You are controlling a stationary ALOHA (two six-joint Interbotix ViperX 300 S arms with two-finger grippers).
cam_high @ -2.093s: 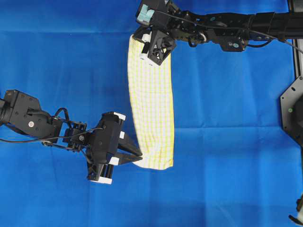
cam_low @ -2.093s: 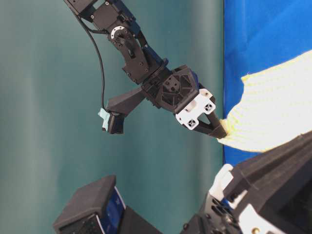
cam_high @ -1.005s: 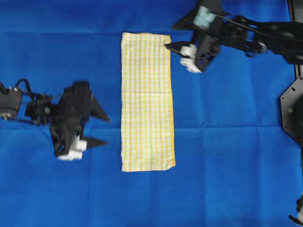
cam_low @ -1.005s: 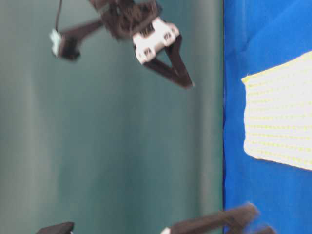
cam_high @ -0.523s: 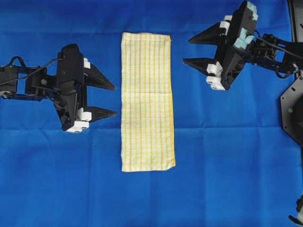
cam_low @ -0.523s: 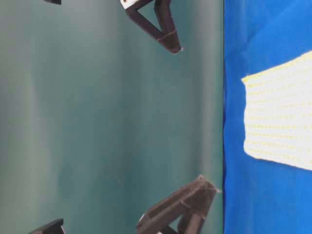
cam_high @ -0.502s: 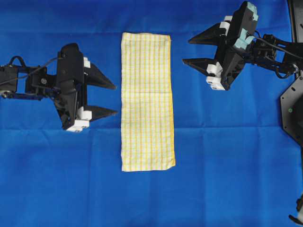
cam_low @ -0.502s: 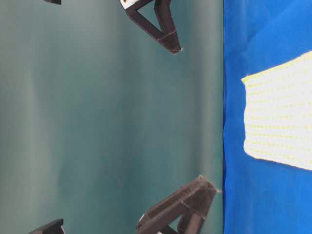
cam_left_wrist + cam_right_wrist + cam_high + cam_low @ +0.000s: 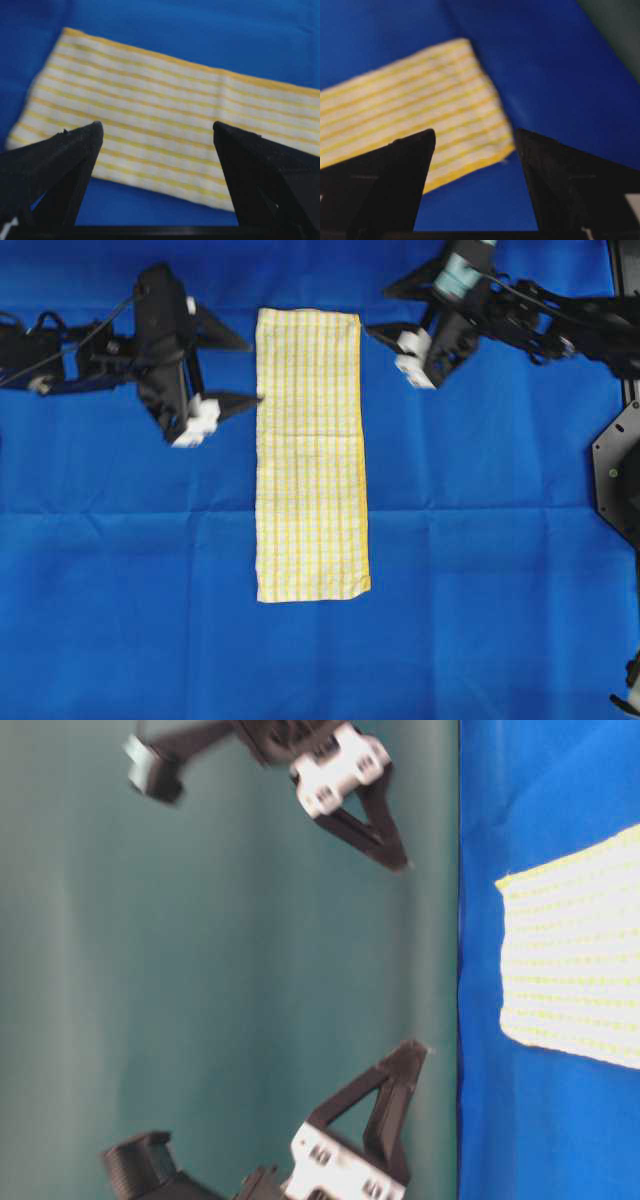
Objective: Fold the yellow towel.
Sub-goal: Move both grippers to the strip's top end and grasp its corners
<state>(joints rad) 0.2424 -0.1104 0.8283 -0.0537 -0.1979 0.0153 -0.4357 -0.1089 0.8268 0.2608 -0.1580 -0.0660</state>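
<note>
Woven yellow-and-white checks marked the yellow towel [image 9: 309, 455], which lay flat as a long narrow strip on the blue cloth [image 9: 480, 560]; it looked light, limp and easily rumpled, so I judged the two far corners the places to pinch; the left gripper [image 9: 232, 370] and right gripper [image 9: 392, 315] flanked that end, jaws spread wide, holding nothing; I saw no containers anywhere.

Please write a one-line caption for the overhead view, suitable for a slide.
Yellow towel lies as a long folded strip on the blue cloth, with open left gripper and right gripper flanking its far end.
</note>
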